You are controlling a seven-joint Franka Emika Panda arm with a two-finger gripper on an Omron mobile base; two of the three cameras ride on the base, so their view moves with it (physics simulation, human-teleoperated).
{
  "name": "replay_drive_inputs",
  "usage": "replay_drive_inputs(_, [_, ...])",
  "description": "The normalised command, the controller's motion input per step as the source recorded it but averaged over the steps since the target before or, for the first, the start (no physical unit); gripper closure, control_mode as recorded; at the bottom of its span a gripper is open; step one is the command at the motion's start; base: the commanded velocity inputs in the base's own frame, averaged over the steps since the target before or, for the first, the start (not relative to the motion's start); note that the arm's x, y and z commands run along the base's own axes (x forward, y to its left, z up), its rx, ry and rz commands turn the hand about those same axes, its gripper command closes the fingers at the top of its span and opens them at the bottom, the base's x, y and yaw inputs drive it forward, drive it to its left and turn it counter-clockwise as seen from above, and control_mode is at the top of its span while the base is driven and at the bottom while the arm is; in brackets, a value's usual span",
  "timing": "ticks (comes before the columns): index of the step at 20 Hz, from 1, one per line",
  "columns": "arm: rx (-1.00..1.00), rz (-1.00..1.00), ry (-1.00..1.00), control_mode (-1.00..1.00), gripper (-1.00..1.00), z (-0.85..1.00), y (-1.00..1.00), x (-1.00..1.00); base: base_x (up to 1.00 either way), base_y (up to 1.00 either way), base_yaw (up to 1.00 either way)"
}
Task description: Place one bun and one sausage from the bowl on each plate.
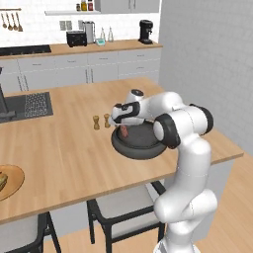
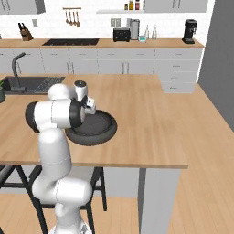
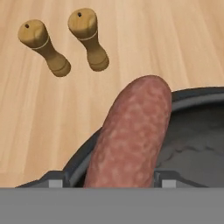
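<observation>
A reddish-brown sausage (image 3: pixel 131 131) stands tilted at the left rim of the dark bowl (image 3: pixel 197 98), its far end above the rim. In the hand view my gripper (image 3: pixel 111 178) straddles its near end, the jaws still open with a narrow gap on one side. In the left base view the gripper (image 1: pixel 122 126) hangs over the left part of the bowl (image 1: pixel 133 152) with the sausage (image 1: pixel 124 132) under it. My arm hides part of the bowl (image 2: pixel 98 137) in the right base view. A tan plate (image 1: pixel 15 190) lies at the left edge with something golden-brown on it.
Two small wooden shakers (image 1: pixel 96 122) (image 1: pixel 106 120) stand on the island counter just left of the bowl, close to the gripper; the hand view shows them as well (image 3: pixel 43 48) (image 3: pixel 89 39). A sink (image 1: pixel 27 106) is set in the counter's far left. Stools stand below the near edge.
</observation>
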Motion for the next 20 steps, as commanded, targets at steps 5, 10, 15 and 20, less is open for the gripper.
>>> replay_drive_inputs(5, [0.0,0.01,-0.08,-1.0,1.0,0.1,0.0,-0.23,0.0,0.0,0.0])
replay_drive_inputs(10, [0.0,0.0,-0.07,-1.0,1.0,0.69,-0.2,-0.59,0.0,0.0,0.0])
replay_drive_inputs(15, [0.02,-0.03,0.0,-1.0,1.0,0.5,-0.74,-1.0,0.0,0.0,0.0])
replay_drive_inputs(20, [0.0,0.0,0.0,-1.0,1.0,0.42,-0.39,-1.0,0.0,0.0,0.0])
